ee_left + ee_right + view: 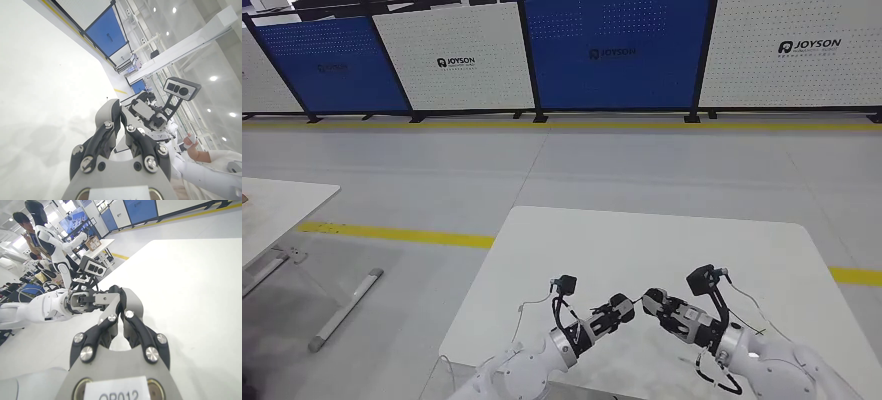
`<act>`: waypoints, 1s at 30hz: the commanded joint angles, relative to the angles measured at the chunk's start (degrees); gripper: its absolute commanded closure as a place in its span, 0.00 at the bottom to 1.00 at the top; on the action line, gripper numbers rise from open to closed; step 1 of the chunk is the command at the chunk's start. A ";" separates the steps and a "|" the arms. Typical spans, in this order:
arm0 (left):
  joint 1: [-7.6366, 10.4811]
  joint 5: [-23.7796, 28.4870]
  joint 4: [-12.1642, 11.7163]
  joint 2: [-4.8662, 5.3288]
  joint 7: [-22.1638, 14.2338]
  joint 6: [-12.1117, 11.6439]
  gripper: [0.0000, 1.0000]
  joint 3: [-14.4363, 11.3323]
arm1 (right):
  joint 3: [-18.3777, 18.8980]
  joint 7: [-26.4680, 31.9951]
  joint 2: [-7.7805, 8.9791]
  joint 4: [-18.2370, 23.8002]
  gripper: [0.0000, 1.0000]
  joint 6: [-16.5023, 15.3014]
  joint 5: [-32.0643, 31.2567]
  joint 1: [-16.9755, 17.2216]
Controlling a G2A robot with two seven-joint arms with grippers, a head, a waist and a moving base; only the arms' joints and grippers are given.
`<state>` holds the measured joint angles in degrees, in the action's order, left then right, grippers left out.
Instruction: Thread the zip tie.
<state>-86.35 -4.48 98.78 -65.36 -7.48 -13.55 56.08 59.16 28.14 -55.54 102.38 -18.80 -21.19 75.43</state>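
**Item 1, table** (572, 250). A white top with rounded corners was seen from above, set on a grey floor.

**Item 2, left gripper** (625, 305). It was held over the table near the 6 o'clock edge and pointed toward 3 o'clock. Its jaws were pressed together, the dark pads (117, 113) meeting along their length. Whether anything was pinched between them could not be told.

**Item 3, right gripper** (650, 300). It was placed just beside the left gripper, at its 3 o'clock, and pointed toward 9 o'clock, so the two were set tip to tip. Its jaws were likewise closed, pad against pad (122, 300). What was caught between them could not be made out.

**Item 4, zip tie** (106, 98). Only a thin dark sliver was discerned, projecting just past the left gripper's fingertips in the left wrist view. It was too slender for the rest of it to be followed. From above, the meeting point of the two tips was the sole place where it could be located.

**Item 5, second table** (282, 205). It was recorded at 9 o'clock, well apart from the first.

**Item 6, partition panels** (617, 50). Blue and white boards were ranged along 12 o'clock.

**Item 7, yellow floor line** (392, 234). It was laid between the panels and the table's far edge.
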 commanded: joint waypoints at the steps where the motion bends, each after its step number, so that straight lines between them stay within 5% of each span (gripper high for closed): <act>1: 0.02 -0.03 -0.12 -0.03 0.07 -0.03 1.00 0.04 | 0.06 0.05 -0.07 -0.09 1.00 -0.15 -0.15 0.12; 3: 0.00 0.44 -0.18 -0.06 -0.09 -0.20 0.96 0.00 | 0.10 0.06 -0.13 -0.12 1.00 -0.23 -0.32 0.23; 4: 0.05 0.34 -0.27 -0.05 -0.40 -0.26 0.64 0.01 | 0.14 0.09 -0.17 -0.12 1.00 -0.23 -0.45 0.31; 5: 0.07 0.19 -0.29 -0.04 -0.67 -0.25 0.51 0.01 | 0.19 0.06 -0.20 -0.11 1.00 -0.20 -0.58 0.37; 16: -0.45 0.21 -0.01 0.02 -0.27 -0.77 0.66 0.86 | 1.08 -0.43 -0.49 0.34 1.00 1.82 -2.35 1.39; 22: -0.62 0.31 -0.09 0.04 -0.28 -0.70 0.99 1.28 | 1.80 -0.45 -0.60 0.57 1.00 1.72 -2.32 1.88; 30: -0.51 0.23 -0.16 -0.03 -0.52 -0.78 1.00 1.31 | 2.47 -0.57 -0.82 0.81 1.00 1.82 -2.33 2.22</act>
<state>-86.87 -4.21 98.62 -65.38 -7.95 -14.29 57.40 61.52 27.63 -56.34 103.20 -17.06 -23.54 77.61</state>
